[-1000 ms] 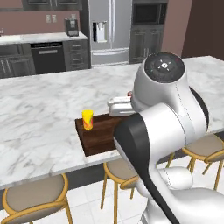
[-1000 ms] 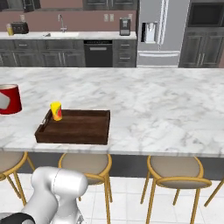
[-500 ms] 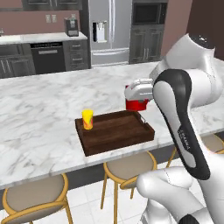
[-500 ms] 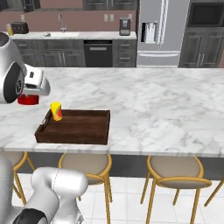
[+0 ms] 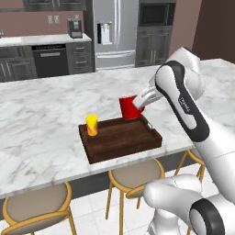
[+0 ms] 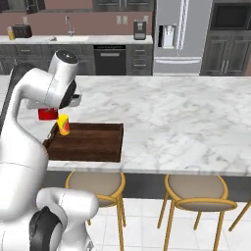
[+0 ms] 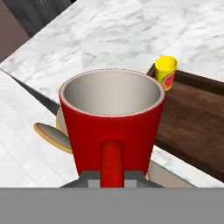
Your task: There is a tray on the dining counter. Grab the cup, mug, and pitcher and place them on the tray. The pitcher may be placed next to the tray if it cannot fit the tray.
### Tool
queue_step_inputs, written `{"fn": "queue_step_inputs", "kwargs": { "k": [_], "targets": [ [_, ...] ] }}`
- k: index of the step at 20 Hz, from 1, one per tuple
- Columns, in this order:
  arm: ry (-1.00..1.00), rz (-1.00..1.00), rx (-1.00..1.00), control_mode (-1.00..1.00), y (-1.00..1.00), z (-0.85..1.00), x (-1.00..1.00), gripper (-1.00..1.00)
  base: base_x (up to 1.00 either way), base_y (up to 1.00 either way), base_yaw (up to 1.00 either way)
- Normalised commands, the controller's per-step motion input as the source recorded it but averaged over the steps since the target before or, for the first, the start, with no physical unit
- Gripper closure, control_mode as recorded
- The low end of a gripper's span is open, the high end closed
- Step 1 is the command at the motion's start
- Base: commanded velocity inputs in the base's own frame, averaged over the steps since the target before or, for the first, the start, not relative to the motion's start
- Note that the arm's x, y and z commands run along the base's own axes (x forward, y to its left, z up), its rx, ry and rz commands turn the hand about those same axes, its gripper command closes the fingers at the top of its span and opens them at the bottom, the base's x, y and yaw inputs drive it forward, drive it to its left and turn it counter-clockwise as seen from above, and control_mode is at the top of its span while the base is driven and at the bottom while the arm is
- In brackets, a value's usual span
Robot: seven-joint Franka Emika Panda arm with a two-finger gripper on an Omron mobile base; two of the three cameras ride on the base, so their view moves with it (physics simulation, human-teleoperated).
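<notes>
Over the last second the arm has swung across from its left side toward the tray [image 5: 120, 137], carrying the red mug [image 5: 130, 108] with it. A second ago the mug stood at the far left edge of the right base view; half a second ago it hung beyond the tray's right end in the left base view. Now the tool [image 5: 140, 104] holds it in the air short of the tray, clear of the wood, closer to the yellow cup [image 5: 92, 125].

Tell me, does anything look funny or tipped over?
Nothing stands out. The cup stands upright in the tray, and the mug is held slightly tilted beside the tray by the gripper. No spill shows.
</notes>
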Motion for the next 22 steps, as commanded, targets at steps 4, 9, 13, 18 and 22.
{"fn": "queue_step_inputs", "kwargs": {
  "k": [4,9,13,18,22],
  "targets": [
    [0.00,0.44,0.00,-1.00,0.00,-0.60,0.81,1.00,0.00,0.00,0.00],
    [-0.05,0.36,0.00,-1.00,0.04,-0.58,0.64,1.00,0.00,0.00,0.00],
    [-0.08,0.25,0.00,-1.00,0.25,-0.54,0.57,1.00,0.00,0.00,0.00],
    [-0.06,0.15,0.00,-1.00,0.28,-0.42,0.60,1.00,0.00,0.00,0.00],
    [-0.06,0.02,0.00,-1.00,0.22,-0.47,0.32,1.00,0.00,0.00,0.00]
  ]
}}
